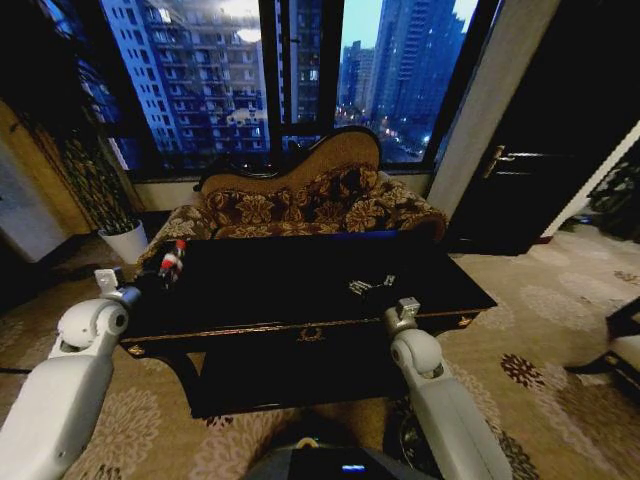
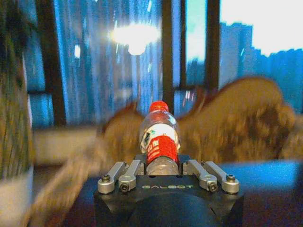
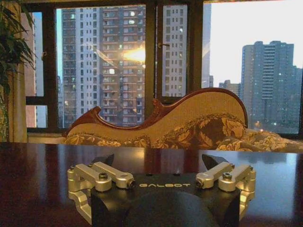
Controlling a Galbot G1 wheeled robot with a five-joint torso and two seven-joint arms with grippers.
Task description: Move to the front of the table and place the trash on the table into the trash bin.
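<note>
Gripping the bottle (image 2: 159,139) upright in the left hand (image 1: 150,280), just above the tabletop's (image 1: 300,285) left end. Worth keeping it level and clamped while carrying toward the bin. Showing clear plastic, red cap, red-white label. Hovering spread and empty over the tabletop's middle: right hand (image 3: 163,163).

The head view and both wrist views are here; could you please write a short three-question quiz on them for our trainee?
1. True or false: the left gripper is shut on the bottle.
2. What colour is the bottle's cap?
3. The right gripper is: A) open above the table; B) shut on paper; C) resting on the sofa.

Key: 1 true; 2 red; 3 A.
</note>
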